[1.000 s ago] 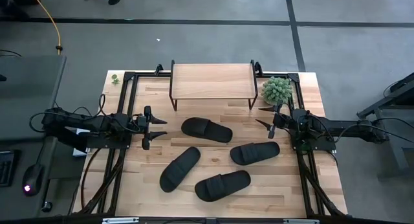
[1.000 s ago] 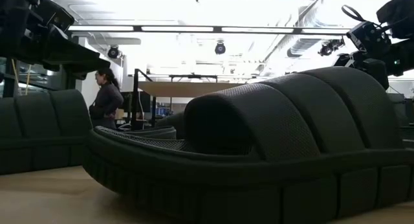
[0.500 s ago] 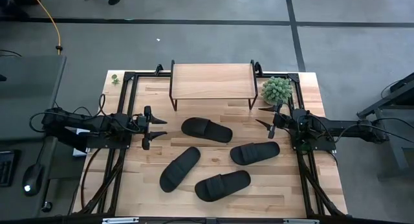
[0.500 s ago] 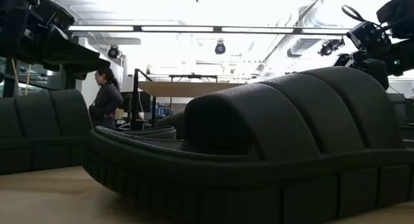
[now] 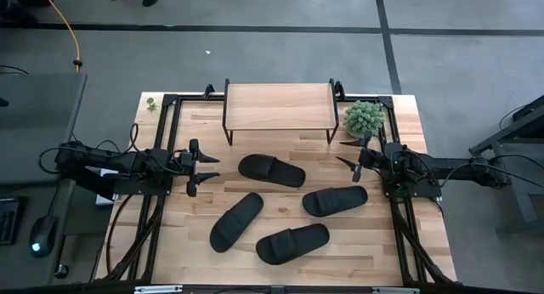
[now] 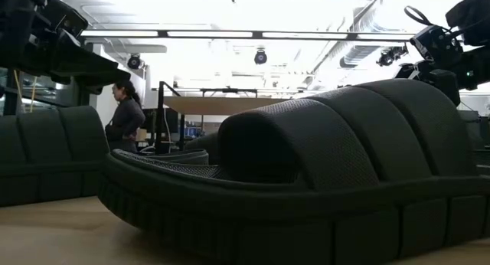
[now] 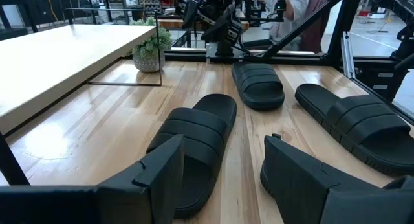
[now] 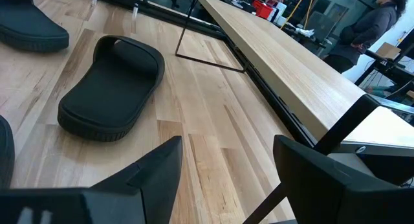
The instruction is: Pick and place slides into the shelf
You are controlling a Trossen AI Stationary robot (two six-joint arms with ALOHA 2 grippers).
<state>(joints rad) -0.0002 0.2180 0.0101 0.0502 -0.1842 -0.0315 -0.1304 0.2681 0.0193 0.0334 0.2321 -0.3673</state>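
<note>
No change vs 1 s ago: left gripper (image 5: pixel 206 167) & right gripper (image 5: pixel 349 152) fingers apart, idle; four slides (image 5: pixel 271 170) untouched, shelf (image 5: pixel 278 106) empty, task not begun

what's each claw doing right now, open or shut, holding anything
Left claw: open, holding nothing, at the table's left side.
Right claw: open, holding nothing, at the table's right side.

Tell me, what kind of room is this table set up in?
Probably a robotics lab or workshop. Two dark robot arms, the left gripper and right gripper, wait at a light wooden tabletop in a black metal frame, with ceiling strip lights, exposed ducts and more workbenches behind a standing person.
</note>
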